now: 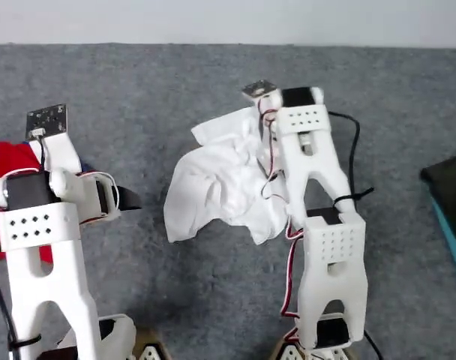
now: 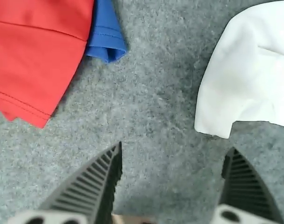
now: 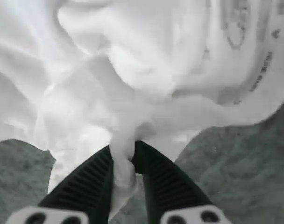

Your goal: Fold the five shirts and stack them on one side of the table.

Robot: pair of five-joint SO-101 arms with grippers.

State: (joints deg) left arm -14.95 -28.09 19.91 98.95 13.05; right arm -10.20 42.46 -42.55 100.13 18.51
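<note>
Mid-table, the right hand [image 3: 128, 150] pinches the crumpled, perhaps inside-out white shirt [image 1: 217, 184]; left hand [image 2: 175, 154] gapes empty.

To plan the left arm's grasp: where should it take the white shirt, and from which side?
Grip the white shirt by its loose corner, flat on the table nearest the left gripper. Probably come from the red shirt side, one finger under the edge; the right gripper pinches another fold.
</note>
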